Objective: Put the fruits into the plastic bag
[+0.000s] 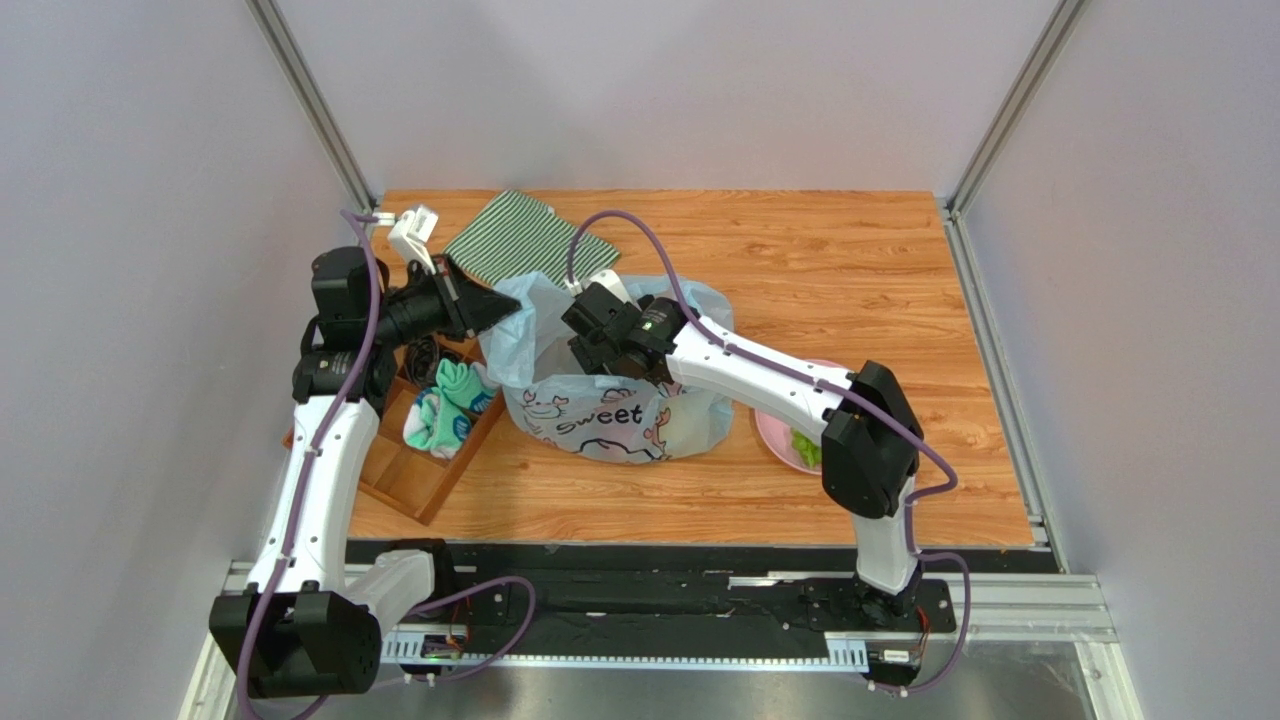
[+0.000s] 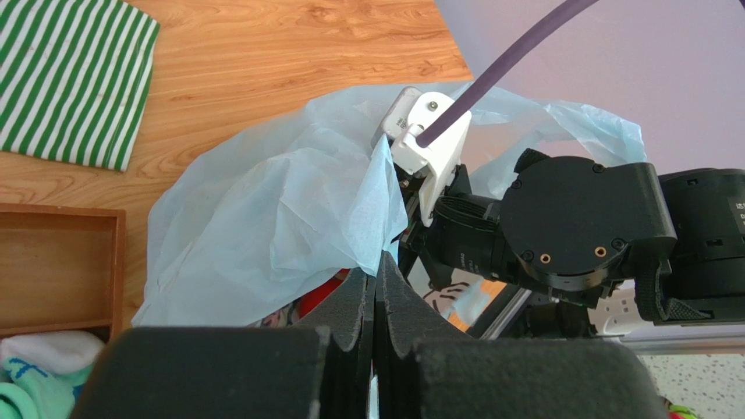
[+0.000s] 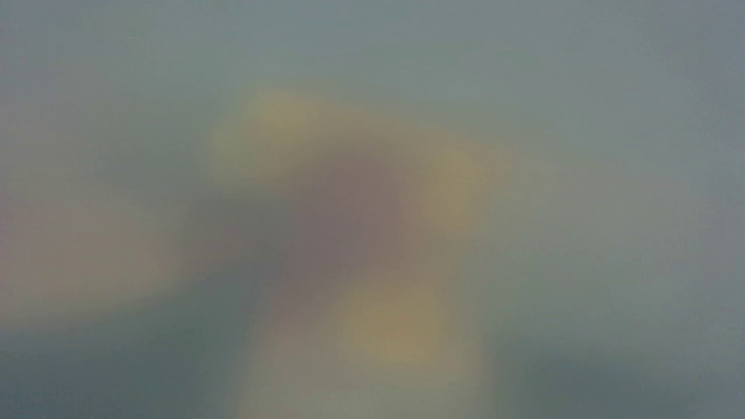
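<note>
- Left gripper point(image 2: 376, 292): clenched on the rim of the plastic bag point(image 1: 609, 413) (pale blue, printed "Sweet").
- Right gripper point(image 1: 586, 353): at the bag's mouth; whether its jaws are apart cannot be told, as its wrist view is blurred.

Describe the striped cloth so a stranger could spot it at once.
Look at the far left corner of the wooden table. The cloth lies flat there, just behind the pale-blue bag. Its green and white stripes set it apart from the bag's cartoon print.

Bag mouth: filled by right gripper point(image 1: 586, 348). Left gripper point(image 1: 511, 309) clamps the plastic bag point(image 1: 616, 417) rim on its left side. Left flank: wooden tray point(image 1: 394, 477) close beside. Far-right table point(image 1: 857, 263): bare wood, open passage.
</note>
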Robot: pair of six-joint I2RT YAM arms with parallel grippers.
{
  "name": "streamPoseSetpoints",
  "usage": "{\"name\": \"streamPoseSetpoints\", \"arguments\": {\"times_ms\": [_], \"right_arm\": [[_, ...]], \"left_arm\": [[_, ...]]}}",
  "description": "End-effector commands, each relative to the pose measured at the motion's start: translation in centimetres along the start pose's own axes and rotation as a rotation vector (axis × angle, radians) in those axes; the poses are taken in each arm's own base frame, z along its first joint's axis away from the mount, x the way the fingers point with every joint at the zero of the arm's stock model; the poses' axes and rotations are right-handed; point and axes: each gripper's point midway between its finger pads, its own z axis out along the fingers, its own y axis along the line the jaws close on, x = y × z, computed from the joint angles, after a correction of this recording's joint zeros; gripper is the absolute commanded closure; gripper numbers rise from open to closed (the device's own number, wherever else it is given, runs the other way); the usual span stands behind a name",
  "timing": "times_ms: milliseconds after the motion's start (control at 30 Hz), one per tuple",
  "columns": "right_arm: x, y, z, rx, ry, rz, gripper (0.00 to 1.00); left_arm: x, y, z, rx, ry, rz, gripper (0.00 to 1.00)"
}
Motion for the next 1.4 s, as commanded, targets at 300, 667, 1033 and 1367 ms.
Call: {"name": "streamPoseSetpoints", "arguments": {"times_ms": [300, 667, 1033, 1367], "right_arm": [[-2.0, 1.3, -1.6, -0.131, -0.022, 0.026, 0.04], [-3.3, 0.7, -3.7, -0.151, -0.077, 0.046, 0.06], [-9.0, 3.4, -13.8, -0.418, -0.469, -0.008, 0.07], [-10.6, -2.0, -24.1, -0.442, -0.815, 0.103, 0.07]], "left_arm": [[-0.7, 0.2, 0.0, -0.005, -0.006, 0.045, 1.00], [-0.6, 0.5, 0.2, -0.005, -0.001, 0.040, 1.00], [-0.7, 0.2, 0.1, 0.001, -0.005, 0.042, 1.00], [-0.4, 0.2, 0.4, 0.018, 0.012, 0.014, 1.00]]}}
